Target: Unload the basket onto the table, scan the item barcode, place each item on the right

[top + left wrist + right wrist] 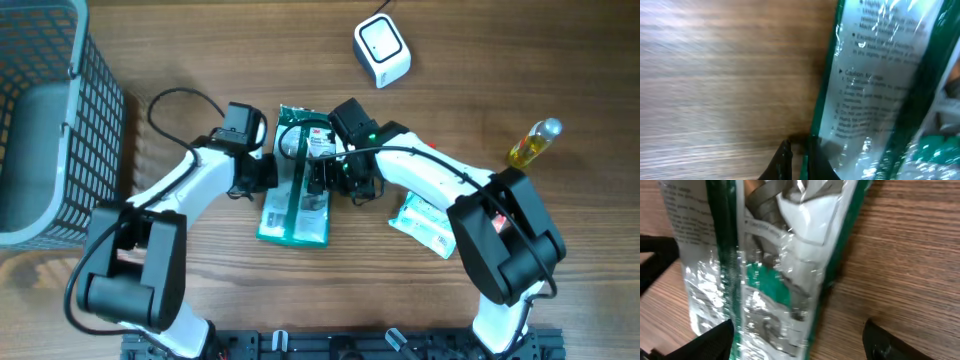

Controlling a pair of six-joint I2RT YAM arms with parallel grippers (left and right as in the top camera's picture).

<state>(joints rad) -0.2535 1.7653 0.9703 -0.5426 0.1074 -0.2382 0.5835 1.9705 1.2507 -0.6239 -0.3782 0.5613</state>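
Your left gripper [799,159] is pinched shut on the thin left edge of the green packet [296,215] — a hold that looks meant for lifting it. Your right gripper [800,345] stands wide open astride the packet's right edge, gripping nothing. The packet lies flat on the table [360,290] between both arms — the white scanner [382,50] sits well apart, beyond it.

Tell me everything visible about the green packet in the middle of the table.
The green packet is a glossy, crinkled clear-plastic pouch with green borders, a dark green strip down its length and printed text. It lies on the wooden table. The left gripper pinches its left edge; the open right gripper straddles its right edge, one finger on each side.
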